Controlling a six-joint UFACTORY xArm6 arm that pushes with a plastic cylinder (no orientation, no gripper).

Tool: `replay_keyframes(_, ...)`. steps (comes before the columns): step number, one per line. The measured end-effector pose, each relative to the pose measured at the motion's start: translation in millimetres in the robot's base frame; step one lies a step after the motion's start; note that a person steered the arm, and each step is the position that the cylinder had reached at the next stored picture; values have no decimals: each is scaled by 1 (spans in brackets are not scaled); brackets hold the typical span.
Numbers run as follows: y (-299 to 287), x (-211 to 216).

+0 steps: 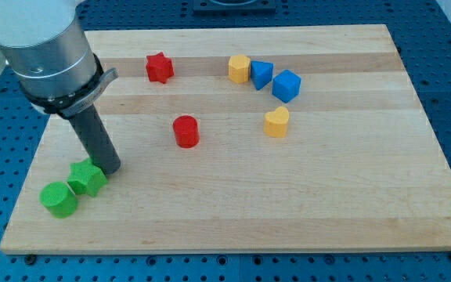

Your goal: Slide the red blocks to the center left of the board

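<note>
A red star block [160, 67] lies near the view's top, left of centre. A red cylinder [185, 131] stands near the board's middle, a little left. My tip [110, 168] rests on the board at the lower left, touching or just beside the upper right of a green star block [88, 178]. The red cylinder is to the tip's right and a little up. The red star is well above and to the right of it.
A green cylinder [58, 199] sits left of the green star near the board's lower left corner. A yellow hexagonal block [239, 68], a blue triangular block [261, 74], a blue cube [286, 85] and a yellow heart block [276, 122] cluster at upper centre-right. The wooden board [351, 196] lies on a blue perforated table.
</note>
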State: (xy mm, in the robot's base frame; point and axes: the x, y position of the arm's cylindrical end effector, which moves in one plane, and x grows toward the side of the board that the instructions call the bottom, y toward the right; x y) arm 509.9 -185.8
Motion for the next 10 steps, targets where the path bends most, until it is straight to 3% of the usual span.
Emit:
replay_keyframes(3, -9, 4)
replay_keyframes(7, 124, -19)
replay_keyframes(10, 128, -50)
